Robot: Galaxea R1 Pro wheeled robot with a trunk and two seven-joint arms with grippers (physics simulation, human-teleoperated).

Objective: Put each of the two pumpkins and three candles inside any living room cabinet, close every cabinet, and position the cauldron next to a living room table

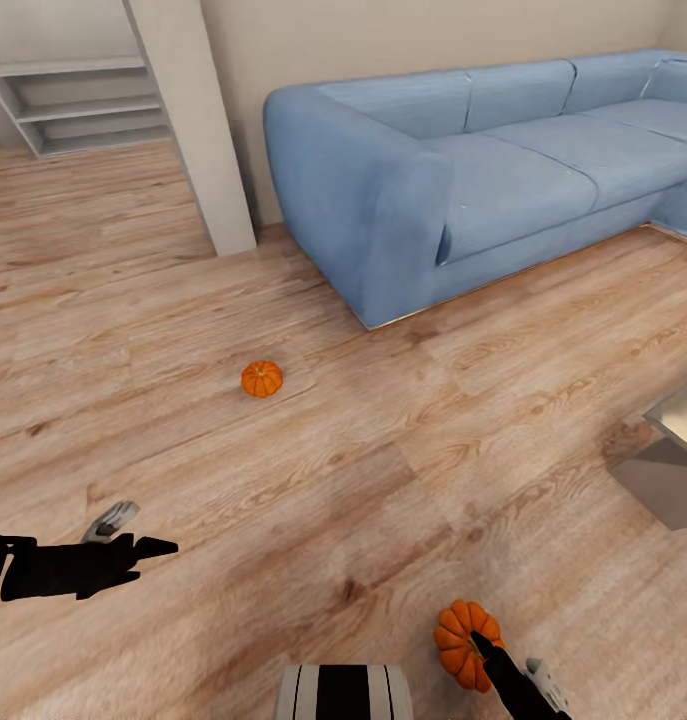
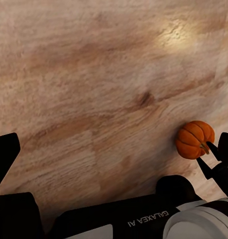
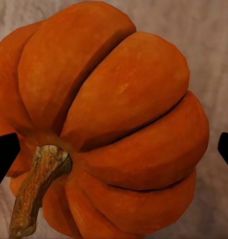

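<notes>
Two grippers are on record. Right gripper (image 1: 488, 650), at the near right of the head view: its dark fingers sit against a pumpkin (image 1: 465, 642), one finger lying across the fruit's near right face. In the right wrist view the black fingertips (image 3: 5, 155) stand at either edge of the frame with the same pumpkin (image 3: 106, 124) between them, so the jaws are spread about as wide as the fruit; whether the pads actually press on it cannot be told. That pumpkin's brown stem (image 3: 37, 191) points off to one side toward the camera rather than straight up, so the fruit appears tipped; its ribs run from the stem across the body. The left wrist view also catches this pumpkin (image 2: 194, 140), with the right gripper's dark tips against it, over the wood floor (image 2: 94, 74).

Left gripper (image 1: 133, 548), at the near left: its dark fingers point right, level over the floor, holding nothing and touching nothing. The left wrist view shows a fingertip (image 2: 4, 154) at each side edge of the frame, so the jaws stand wide.

Second pumpkin (image 1: 262, 378): resting on the floor, well apart from both grippers, farther out and between them. It sits just before the near corner of the blue sofa (image 1: 463, 170). Its stem direction is too small to tell.
</notes>
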